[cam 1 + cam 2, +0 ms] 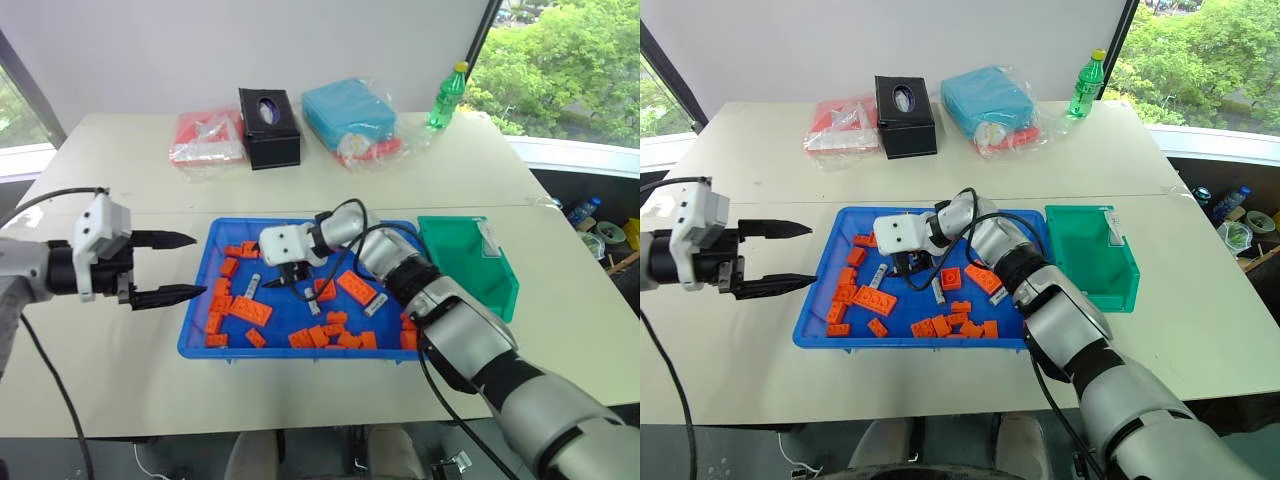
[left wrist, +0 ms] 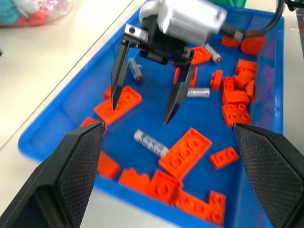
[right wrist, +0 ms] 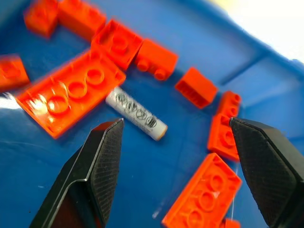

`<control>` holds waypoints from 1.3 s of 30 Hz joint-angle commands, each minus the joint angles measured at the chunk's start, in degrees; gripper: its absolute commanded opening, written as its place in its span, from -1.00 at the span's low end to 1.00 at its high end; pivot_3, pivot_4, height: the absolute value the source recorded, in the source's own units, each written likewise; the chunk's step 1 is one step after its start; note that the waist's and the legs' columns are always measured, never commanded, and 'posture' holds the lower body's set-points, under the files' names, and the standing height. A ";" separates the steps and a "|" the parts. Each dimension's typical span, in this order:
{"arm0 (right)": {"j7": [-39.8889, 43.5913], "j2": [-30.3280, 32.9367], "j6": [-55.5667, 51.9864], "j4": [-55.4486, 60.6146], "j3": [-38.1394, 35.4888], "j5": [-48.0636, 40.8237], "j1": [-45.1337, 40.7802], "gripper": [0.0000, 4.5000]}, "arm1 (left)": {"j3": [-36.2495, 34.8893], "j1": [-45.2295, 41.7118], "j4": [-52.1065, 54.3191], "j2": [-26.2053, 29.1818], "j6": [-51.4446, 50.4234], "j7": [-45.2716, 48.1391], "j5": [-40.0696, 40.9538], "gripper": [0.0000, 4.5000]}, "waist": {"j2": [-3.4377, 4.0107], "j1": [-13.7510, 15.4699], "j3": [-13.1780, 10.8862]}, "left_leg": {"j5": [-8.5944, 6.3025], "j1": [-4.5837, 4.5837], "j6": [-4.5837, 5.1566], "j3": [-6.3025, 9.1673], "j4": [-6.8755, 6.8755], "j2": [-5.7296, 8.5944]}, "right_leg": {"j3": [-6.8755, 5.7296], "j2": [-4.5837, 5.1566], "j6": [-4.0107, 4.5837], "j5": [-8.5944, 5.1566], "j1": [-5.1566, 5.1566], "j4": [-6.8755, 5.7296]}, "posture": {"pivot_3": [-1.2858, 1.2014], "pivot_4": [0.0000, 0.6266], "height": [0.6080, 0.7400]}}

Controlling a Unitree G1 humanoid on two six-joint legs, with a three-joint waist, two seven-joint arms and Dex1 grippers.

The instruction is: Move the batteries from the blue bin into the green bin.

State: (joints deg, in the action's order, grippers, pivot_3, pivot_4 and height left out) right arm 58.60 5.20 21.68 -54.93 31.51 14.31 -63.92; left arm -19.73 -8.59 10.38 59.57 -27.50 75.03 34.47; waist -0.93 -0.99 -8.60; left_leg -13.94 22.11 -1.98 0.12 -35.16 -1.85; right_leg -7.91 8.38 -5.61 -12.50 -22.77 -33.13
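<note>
The blue bin [image 1: 300,353] lies mid-table, strewn with orange bricks [image 1: 250,311] and several batteries. One battery [image 3: 136,114] rests on the bin floor just beyond my right gripper [image 3: 175,121], which hovers inside the bin with its jaws open and nothing in them. Other batteries [image 1: 252,284] [image 1: 374,304] lie among the bricks. In the left wrist view the right gripper [image 2: 142,114] points down over a battery [image 2: 151,143]. My left gripper [image 1: 199,265] hangs open and holds nothing, just outside the bin's left rim. The green bin [image 1: 470,265] stands against the blue bin's right side.
At the table's far side sit a black tissue box [image 1: 269,127], a red packet [image 1: 207,137], a light-blue packet in wrap [image 1: 350,112] and a green bottle [image 1: 447,97]. Bare tabletop lies to the left of the blue bin and in front of it.
</note>
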 commanded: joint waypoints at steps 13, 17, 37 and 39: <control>-5.33 -4.42 13.72 -11.93 0.08 6.84 -3.06 0.62 | -7.89 3.73 6.52 1.19 -3.57 -3.36 2.81 1.00 | -0.01 -0.27 0.00 | 0.02 -0.17 -0.05 0.05 0.05 -0.06 | 1.22 -0.83 0.05 -0.01 0.03 -0.03 | 0.03 -0.52 0.89; -6.23 -5.47 13.47 -13.32 -0.23 7.48 -3.57 0.62 | -7.28 3.02 6.70 1.16 -3.81 -3.98 2.93 1.00 | -0.01 -0.22 0.00 | 0.02 -0.23 -0.05 0.04 0.06 -0.06 | 1.26 -0.83 0.07 -0.02 0.05 -0.04 | 0.03 -0.52 0.89; 0.28 -0.99 8.27 -6.12 -5.47 3.77 1.76 -0.91 | -0.79 -3.77 3.62 0.09 -3.34 -4.50 2.66 1.00 | -0.01 0.16 0.01 | 0.02 -0.27 -0.05 0.04 0.03 -0.03 | 1.40 -0.90 0.13 -0.05 0.14 -0.03 | 0.03 -0.52 0.89; 0.73 1.38 1.99 1.70 -8.74 0.46 4.70 -0.91 | 0.53 -4.90 3.27 -1.03 -4.05 -4.98 3.44 1.00 | -0.02 0.30 0.01 | 0.02 -0.26 -0.06 0.07 0.02 -0.03 | 1.42 -0.93 0.13 -0.05 0.18 -0.03 | 0.03 -0.52 0.89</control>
State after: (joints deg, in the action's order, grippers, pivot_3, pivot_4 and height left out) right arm 58.95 5.46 27.30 -59.05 26.07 18.23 -59.68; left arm -19.43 -12.32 13.49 58.93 -31.20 70.56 36.88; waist -0.95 -0.69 -8.59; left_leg -13.92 21.85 -2.04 0.19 -35.15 -1.88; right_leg -6.47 7.44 -5.47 -12.54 -22.58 -33.14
